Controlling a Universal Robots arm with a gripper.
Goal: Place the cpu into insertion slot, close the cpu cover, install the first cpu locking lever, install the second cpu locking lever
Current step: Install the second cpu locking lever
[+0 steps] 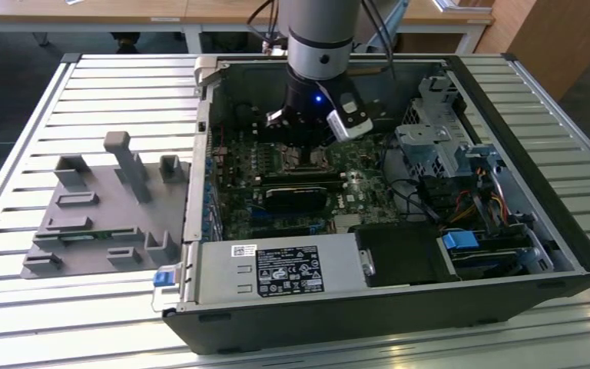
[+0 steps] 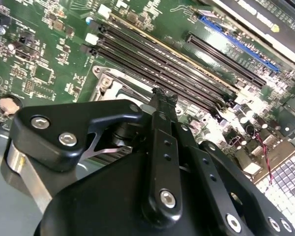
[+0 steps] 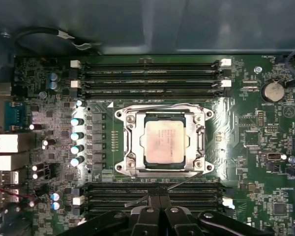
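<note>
In the first wrist view the cpu [image 3: 165,141] lies flat in the insertion slot [image 3: 119,114] on the green board. The cpu cover [image 3: 134,143] is down around it, its window framing the chip. One thin locking lever [image 3: 162,105] runs along one side of the socket. A second lever [image 3: 152,193] slants out from the opposite side and crosses the memory slots beside my fingertips. My gripper [image 3: 160,196] is shut and sits just off that side of the socket. In the second wrist view the gripper [image 2: 162,96] is beside a socket corner [image 2: 107,81]. In the exterior view the gripper [image 1: 297,147] hangs low over the board.
Long black memory slots [image 3: 147,78] flank the socket on two sides. The open computer case [image 1: 541,192] walls in the board, with a power supply [image 1: 274,269] at the front and a drive cage [image 1: 439,146] on the exterior view's right. A grey fixture [image 1: 101,207] sits on the slatted table.
</note>
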